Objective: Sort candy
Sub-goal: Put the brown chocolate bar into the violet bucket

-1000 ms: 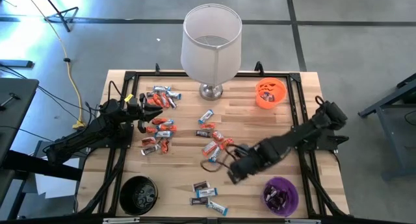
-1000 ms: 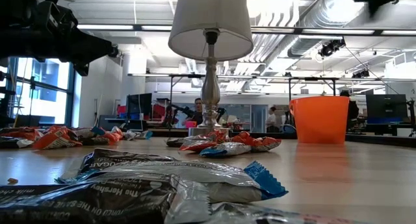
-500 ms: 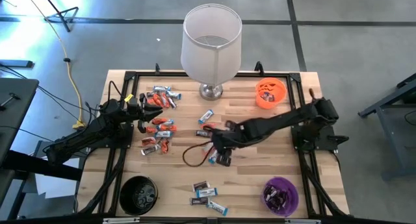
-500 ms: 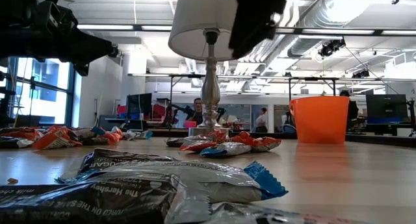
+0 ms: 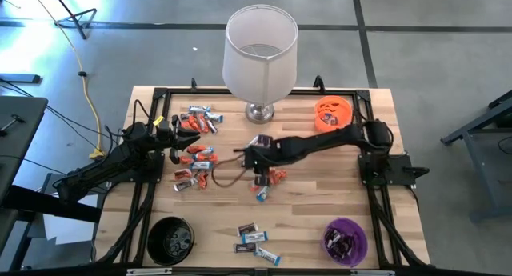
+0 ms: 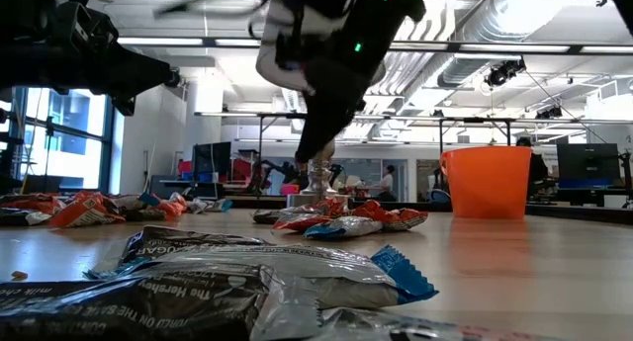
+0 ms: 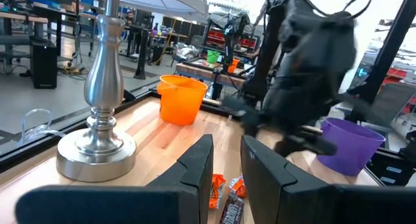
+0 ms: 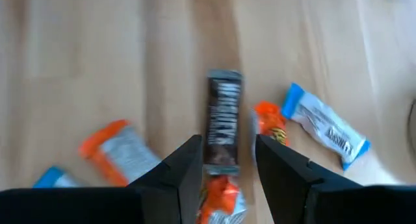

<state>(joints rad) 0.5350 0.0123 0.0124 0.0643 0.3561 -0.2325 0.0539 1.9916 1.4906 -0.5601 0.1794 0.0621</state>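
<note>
At the centre of the table, the right gripper (image 5: 260, 158) now hangs over the middle scatter of candy (image 5: 268, 178). A second ago it was down at about 5 o'clock beside the purple bowl (image 5: 346, 241), which already has a few wrapped bars in it. Half a second ago it was partway across. The arm has swung inward and now lies stretched across the boards from 3 o'clock.

Its fingers are parted with nothing between them. In the right wrist view a dark brown bar (image 8: 223, 120) lies lengthwise in line with the gap. There is an orange wrapper (image 8: 270, 123) just beside it and a blue-and-silver bar (image 8: 328, 134) farther off. This reads as the return trip after a drop-off, with the gripper lining up for the next pick, most likely that brown bar. The gripper is not yet down on it.

The left gripper (image 5: 180, 136) has not moved from about 9 o'clock, above the left cluster of candy (image 5: 196, 160). Its fingers (image 7: 198, 162) stand a narrow gap apart and hold nothing.

Much remains to sort: the left cluster, the centre scatter and a small group (image 5: 254, 240) at 6 o'clock all still lie loose on the wood. The orange bowl (image 5: 333, 114) at 1 o'clock holds some candy, and the black bowl (image 5: 170, 239) at 7 o'clock shows none that I can make out.
</note>
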